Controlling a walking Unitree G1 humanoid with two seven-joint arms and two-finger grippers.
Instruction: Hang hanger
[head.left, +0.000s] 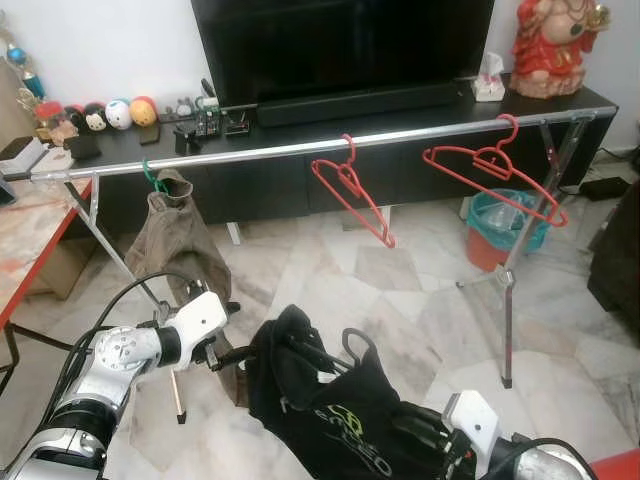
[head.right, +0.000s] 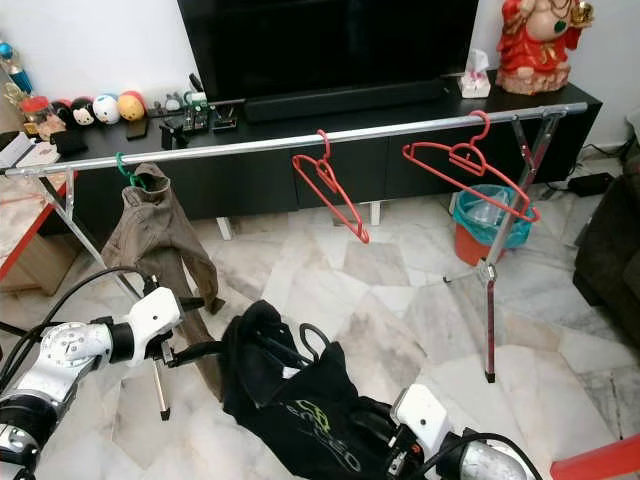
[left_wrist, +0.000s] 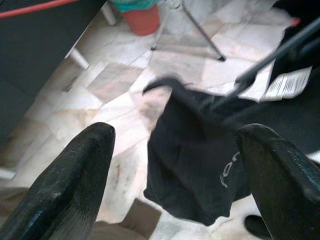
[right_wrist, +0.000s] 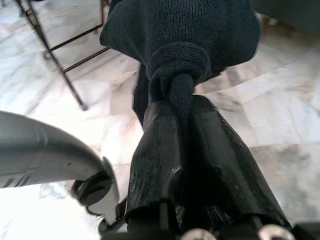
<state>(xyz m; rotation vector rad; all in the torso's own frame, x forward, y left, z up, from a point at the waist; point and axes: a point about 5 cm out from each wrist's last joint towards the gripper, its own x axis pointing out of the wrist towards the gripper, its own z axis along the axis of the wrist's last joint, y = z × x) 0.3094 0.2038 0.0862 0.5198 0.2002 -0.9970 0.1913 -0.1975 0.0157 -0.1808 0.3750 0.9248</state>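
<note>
Black garment on its hanger: held low in front of the robot, well below the rail and nearer the robot than it; the dark hook rises from the cloth, pointing up and away toward the rail.
Long axis: seems to run across the robot, from the left gripper's side down to the right gripper's, tilted lower on the right.
Right gripper: fingers pressed together, pinching a bunched fold of the black cloth.
Left gripper: fingers spread wide, just beside the garment's upper edge, gripping nothing.
Rail: two red hangers mid-rail and toward its right end, a khaki garment near its left end.
Doing it well: lift until the hook clears the rail, aim for the bare stretch between khaki garment and red hangers, then lower.
</note>
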